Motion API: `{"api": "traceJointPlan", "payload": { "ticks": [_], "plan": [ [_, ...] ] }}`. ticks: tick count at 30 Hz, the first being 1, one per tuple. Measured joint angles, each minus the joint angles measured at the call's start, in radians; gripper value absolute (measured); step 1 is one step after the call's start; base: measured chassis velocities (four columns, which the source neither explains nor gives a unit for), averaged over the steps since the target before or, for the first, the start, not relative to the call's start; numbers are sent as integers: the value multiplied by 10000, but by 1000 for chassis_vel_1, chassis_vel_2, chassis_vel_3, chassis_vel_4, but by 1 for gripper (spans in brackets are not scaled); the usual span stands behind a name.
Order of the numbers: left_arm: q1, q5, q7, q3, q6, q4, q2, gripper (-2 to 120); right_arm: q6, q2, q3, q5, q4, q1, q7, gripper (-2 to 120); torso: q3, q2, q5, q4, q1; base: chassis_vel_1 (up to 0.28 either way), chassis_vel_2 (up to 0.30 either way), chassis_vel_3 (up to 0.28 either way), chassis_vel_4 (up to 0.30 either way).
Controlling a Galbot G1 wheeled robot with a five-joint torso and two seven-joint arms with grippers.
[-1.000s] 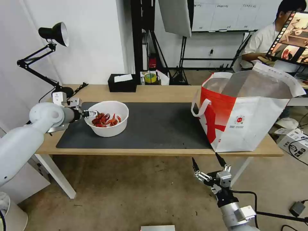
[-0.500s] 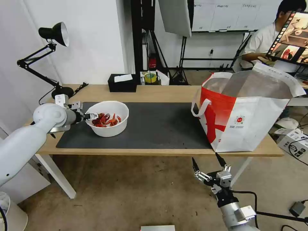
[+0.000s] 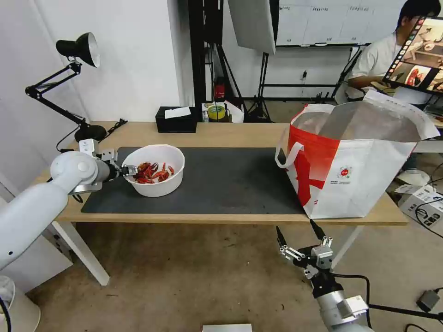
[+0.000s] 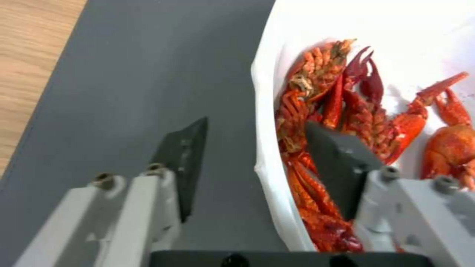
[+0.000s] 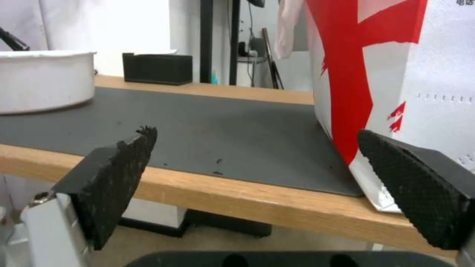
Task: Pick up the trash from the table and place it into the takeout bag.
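A white bowl point(image 3: 154, 169) of shells point(image 4: 346, 122) sits on the mat's point(image 3: 230, 180) left end, its thin, likely flexible rim straddled by the closing, empty left gripper point(image 4: 257, 163), while the right gripper point(image 3: 300, 240) is held open below the table point(image 3: 221, 133), well apart from the bag point(image 3: 355, 161).

legible txt on the bag: 电话
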Motion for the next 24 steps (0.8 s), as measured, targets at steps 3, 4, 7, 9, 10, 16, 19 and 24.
{"api": "traceJointPlan", "payload": {
  "ticks": [3, 4, 7, 9, 10, 16, 19, 24],
  "plan": [
    [34, -1, -9, -41, 9, -1, 4, 35, 0, 0, 0, 0, 0, 0, 0, 100, 1, 0, -1, -1, 0, 0, 0, 0, 0],
    [34, -1, -9, -41, 9, -1, 4, 35, 0, 0, 0, 0, 0, 0, 0, 100, 1, 0, -1, -1, 0, 0, 0, 0, 0],
    [129, -3, -36, -121, 14, -54, 7, 21, 0, 0, 0, 0, 0, 0, 0, 100, 1, -1, -2, 0, 0, 0, 0, 0, 0],
    [169, -5, -51, -156, 17, -83, 2, 15, 0, 0, 0, 0, 0, 0, 0, 100, 2, -1, -2, 0, 0, 0, 0, 0, 0],
    [195, -7, -57, -177, 18, -108, -2, 11, 0, 0, 0, 0, 0, 0, 0, 100, 1, 0, -2, 0, 0, 0, 0, 0, 0],
    [288, -59, -61, -278, 19, -297, -4, 0, 0, 0, 0, 0, 0, 0, 0, 100, 2, 0, -2, -3, 1, 0, 0, 0, 0],
    [243, -220, -87, -345, 79, -447, -12, 0, 0, 0, 0, 0, 1, 0, 0, 100, 4, -2, -7, -2, 2, 0, 0, 0, 0],
    [-87, -520, -228, -371, 85, -676, -38, 0, 0, 0, 0, 0, 0, 0, 0, 100, 4, -2, -1, -2, 2, 0, 0, 0, 0]
  ]
}}
